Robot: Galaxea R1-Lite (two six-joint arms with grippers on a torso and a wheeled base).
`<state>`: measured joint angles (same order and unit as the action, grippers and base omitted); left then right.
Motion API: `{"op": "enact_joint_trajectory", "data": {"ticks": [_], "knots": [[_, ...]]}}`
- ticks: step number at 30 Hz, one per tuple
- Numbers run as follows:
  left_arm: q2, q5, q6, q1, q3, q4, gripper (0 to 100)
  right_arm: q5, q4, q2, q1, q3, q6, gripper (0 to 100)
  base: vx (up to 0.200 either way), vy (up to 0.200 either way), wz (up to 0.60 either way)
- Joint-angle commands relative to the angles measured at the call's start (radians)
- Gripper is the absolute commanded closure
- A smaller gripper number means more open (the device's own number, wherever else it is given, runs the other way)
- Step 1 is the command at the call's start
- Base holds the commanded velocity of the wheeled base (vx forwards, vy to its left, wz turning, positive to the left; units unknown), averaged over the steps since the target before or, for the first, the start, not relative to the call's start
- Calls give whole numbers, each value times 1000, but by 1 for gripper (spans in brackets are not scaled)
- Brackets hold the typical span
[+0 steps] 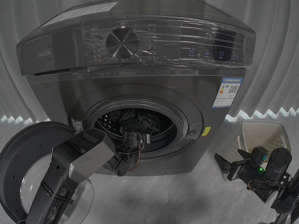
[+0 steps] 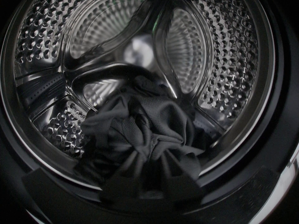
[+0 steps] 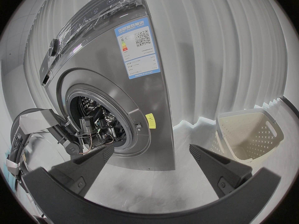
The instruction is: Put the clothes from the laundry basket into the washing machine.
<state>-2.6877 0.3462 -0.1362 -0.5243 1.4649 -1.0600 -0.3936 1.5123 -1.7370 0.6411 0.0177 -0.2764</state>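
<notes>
White curtain (image 1: 274,31), grey floor (image 1: 174,196) | dark clothes (image 2: 146,131) heaped in washer (image 1: 140,78) drum (image 2: 230,47), near its mouth | judged soft, light, limp: pinch a raised fold | left gripper (image 1: 130,137) at mouth, grip cannot tell | right gripper (image 3: 150,147) jaws apart, empty, near basket (image 3: 243,112), right.

One washing machine (image 1: 193,87), one laundry basket (image 1: 264,134), one heap of dark clothes (image 2: 146,131)

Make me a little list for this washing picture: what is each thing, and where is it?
washing machine: grey, front-loading
door: swung open, on the robot's left
clothes: dark bundle lying in the drum
laundry basket: white, on the floor right of the machine, no clothes visible inside
left arm: wrist at the drum's mouth
right gripper: open, empty, near the basket
</notes>
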Motion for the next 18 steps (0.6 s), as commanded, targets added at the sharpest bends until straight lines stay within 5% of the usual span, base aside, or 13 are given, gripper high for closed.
{"op": "enact_joint_trajectory", "data": {"ticks": [1,12,18], "knots": [[-20,1,-3,9,75,-6,100,-1,0,1,0,-18,0,0,0,0,0],[-135,19,35,81,362,-52,100,1,0,-1,2,-18,0,0,0,0,0],[-150,19,41,86,393,-51,100,1,-1,-1,2,-18,0,0,0,0,0]]}}
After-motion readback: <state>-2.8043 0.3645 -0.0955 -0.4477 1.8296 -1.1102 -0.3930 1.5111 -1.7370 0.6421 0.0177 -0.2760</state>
